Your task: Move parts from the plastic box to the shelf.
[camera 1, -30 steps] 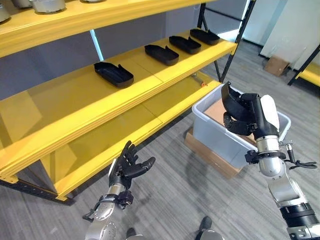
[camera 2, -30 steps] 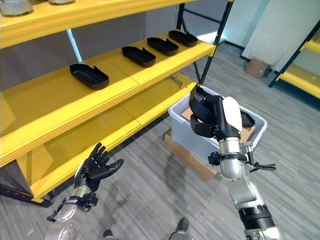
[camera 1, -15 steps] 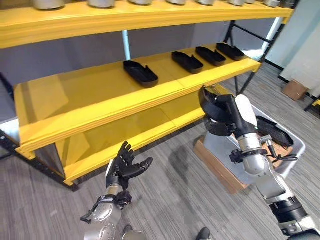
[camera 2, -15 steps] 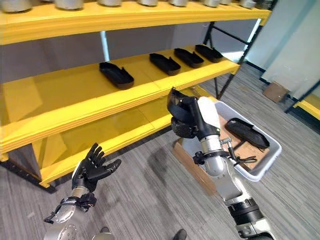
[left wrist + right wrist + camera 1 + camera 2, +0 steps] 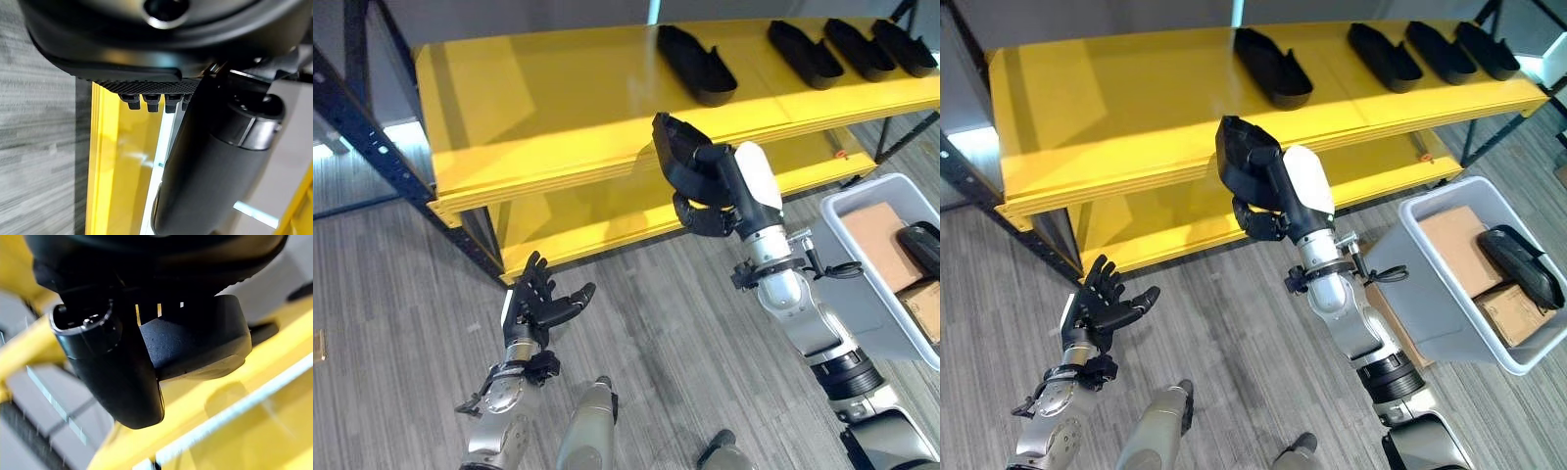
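Gripping a black part (image 5: pixel 1246 157), the right hand (image 5: pixel 1268 201) hangs just off the shelf (image 5: pixel 1136 108) front edge, bare board beyond it. Left hand (image 5: pixel 540 305) is spread, low before the shelf.

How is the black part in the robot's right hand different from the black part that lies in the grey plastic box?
The held part is gripped by the right hand and stands tilted up in the air near the shelf edge; the part in the plastic box lies flat, untouched, on cardboard. The held part is partly covered by fingers; the boxed one shows whole. Both are black.
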`<state>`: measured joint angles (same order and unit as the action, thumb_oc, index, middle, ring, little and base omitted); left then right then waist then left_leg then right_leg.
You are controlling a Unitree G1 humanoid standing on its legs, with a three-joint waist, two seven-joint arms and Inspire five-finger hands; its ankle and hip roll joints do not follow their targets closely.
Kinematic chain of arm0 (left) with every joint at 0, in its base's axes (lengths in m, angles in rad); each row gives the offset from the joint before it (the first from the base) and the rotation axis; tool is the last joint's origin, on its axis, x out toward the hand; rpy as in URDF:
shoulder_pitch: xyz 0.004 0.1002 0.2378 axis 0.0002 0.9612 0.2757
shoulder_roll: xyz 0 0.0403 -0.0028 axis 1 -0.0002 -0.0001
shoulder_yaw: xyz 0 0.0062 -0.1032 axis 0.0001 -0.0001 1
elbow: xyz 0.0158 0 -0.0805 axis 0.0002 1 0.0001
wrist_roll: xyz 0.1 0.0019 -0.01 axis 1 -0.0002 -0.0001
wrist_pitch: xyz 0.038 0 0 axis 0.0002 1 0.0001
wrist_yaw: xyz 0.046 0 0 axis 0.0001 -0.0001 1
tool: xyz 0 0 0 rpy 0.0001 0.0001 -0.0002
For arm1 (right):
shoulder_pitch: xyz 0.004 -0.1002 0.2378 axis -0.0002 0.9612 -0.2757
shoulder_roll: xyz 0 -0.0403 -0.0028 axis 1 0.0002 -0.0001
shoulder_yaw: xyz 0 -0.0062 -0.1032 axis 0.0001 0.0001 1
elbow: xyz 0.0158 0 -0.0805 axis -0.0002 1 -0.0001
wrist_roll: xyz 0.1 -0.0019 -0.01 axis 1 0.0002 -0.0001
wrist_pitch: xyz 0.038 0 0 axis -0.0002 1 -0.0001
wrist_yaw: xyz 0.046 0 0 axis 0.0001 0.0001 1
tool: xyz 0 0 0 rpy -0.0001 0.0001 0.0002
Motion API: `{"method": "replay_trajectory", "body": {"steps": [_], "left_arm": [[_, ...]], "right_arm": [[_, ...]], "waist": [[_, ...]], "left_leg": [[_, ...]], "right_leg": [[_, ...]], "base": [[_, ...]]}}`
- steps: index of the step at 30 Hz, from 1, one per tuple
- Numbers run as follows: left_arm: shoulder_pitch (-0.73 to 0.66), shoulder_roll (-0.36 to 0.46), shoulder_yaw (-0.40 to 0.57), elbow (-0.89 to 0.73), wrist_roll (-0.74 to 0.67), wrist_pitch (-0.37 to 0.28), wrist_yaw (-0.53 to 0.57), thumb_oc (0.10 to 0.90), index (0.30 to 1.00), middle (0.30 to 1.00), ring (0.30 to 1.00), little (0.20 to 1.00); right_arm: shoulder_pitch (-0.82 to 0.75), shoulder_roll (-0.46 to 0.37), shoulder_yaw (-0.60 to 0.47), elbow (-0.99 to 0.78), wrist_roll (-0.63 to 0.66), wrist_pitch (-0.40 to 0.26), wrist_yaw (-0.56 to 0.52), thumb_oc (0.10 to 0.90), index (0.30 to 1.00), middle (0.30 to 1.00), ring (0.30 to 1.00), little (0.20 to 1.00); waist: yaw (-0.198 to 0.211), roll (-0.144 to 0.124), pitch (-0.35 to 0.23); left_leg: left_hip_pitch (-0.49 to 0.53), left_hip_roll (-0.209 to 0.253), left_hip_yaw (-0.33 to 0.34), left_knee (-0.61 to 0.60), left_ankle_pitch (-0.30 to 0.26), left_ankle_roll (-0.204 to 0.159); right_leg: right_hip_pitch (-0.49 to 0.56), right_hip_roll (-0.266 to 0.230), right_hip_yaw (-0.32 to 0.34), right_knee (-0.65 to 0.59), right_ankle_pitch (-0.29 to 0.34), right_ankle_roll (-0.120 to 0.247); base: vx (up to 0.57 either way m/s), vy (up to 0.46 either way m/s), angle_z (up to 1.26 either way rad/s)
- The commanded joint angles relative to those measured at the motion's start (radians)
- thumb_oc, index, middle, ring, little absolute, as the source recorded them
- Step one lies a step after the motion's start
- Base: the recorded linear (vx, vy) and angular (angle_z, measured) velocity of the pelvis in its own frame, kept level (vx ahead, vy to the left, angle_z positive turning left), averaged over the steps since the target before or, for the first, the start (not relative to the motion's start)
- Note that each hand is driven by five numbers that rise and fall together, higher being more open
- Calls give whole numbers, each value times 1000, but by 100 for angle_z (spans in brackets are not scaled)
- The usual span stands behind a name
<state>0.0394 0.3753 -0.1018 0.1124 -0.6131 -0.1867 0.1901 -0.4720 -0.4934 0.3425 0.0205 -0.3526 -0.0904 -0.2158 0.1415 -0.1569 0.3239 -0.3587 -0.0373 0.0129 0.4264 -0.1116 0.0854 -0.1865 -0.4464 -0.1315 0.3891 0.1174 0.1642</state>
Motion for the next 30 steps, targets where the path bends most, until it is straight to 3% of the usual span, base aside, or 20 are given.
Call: {"method": "replay_trajectory", "body": {"steps": [1,5,8,10,13,14,16,17,19,24,30], "left_arm": [[-30,3,-17,-148,74,-104,-39,900,1000,1000,1000,1000],[-63,-6,-30,-134,63,-107,-36,900,1000,1000,1000,1000],[-67,-16,-30,-128,63,-111,-41,900,1000,1000,1000,1000],[-62,-15,-30,-132,57,-115,-50,900,1000,1000,1000,1000],[-55,-13,-30,-132,45,-113,-60,900,1000,1000,1000,1000],[-55,-19,-31,-129,39,-114,-64,900,1000,1000,1000,1000],[-48,-21,-29,-131,40,-111,-65,900,1000,1000,1000,1000],[-28,-28,-26,-133,29,-110,-70,900,1000,1000,1000,1000],[-19,-30,-23,-137,21,-108,-70,900,1000,1000,1000,1000],[14,-35,-34,-145,0,-96,-84,900,1000,1000,1000,1000],[22,-28,-45,-164,-6,-96,-84,900,1000,1000,1000,1000]], "right_arm": [[-118,-85,-94,-106,13,-94,-56,400,300,300,300,300],[-123,-96,-98,-105,17,-97,-60,400,300,300,300,300],[-110,-91,-112,-112,18,-103,-57,400,300,300,300,300],[-104,-88,-120,-112,21,-105,-51,400,300,300,300,300],[-94,-94,-128,-115,31,-112,-44,400,300,300,300,300],[-86,-96,-137,-113,46,-116,-41,400,300,300,300,300],[-87,-96,-137,-108,53,-117,-39,400,300,300,300,300],[-94,-96,-132,-107,71,-121,-35,400,300,300,300,300],[-92,-96,-130,-106,77,-124,-34,400,300,300,300,300],[-96,-96,-113,-117,109,-135,-26,400,300,300,300,300],[-143,-96,-85,-100,103,-136,-30,400,300,300,300,300]], "waist": [[-55,49,-69],[-93,59,-49],[-119,57,-50],[-125,47,-62],[-125,34,-80],[-127,24,-102],[-126,23,-110],[-126,27,-125],[-126,32,-132],[-131,59,-167],[-124,81,-176]], "left_leg": [[135,12,-4,-180,-20,-6],[165,13,-46,-169,-36,-34],[190,9,-81,-128,-80,-58],[211,3,-118,-92,-116,-69],[219,1,-141,-77,-137,-77],[232,3,-165,-82,-148,-83],[245,14,-174,-88,-151,-89],[267,43,-192,-108,-150,-102],[284,65,-203,-133,-142,-112],[332,165,-239,-253,-71,-152],[362,231,-227,-329,-20,-174]], "right_leg": [[-20,60,-92,-103,100,-1],[-44,70,-52,-245,99,16],[-51,67,-4,-365,134,41],[-45,67,39,-413,171,56],[-19,78,56,-422,167,59],[2,86,90,-415,168,67],[11,98,88,-402,152,66],[19,125,89,-377,107,60],[28,140,80,-367,81,52],[41,212,44,-303,-29,14],[17,237,-6,-208,-93,-1]], "base": [[75,29,8],[148,-125,27],[141,-139,79],[204,-301,70],[119,-250,46],[141,-288,55],[139,-292,72],[89,-185,46],[112,-243,18],[97,-255,16],[41,-164,14]]}}
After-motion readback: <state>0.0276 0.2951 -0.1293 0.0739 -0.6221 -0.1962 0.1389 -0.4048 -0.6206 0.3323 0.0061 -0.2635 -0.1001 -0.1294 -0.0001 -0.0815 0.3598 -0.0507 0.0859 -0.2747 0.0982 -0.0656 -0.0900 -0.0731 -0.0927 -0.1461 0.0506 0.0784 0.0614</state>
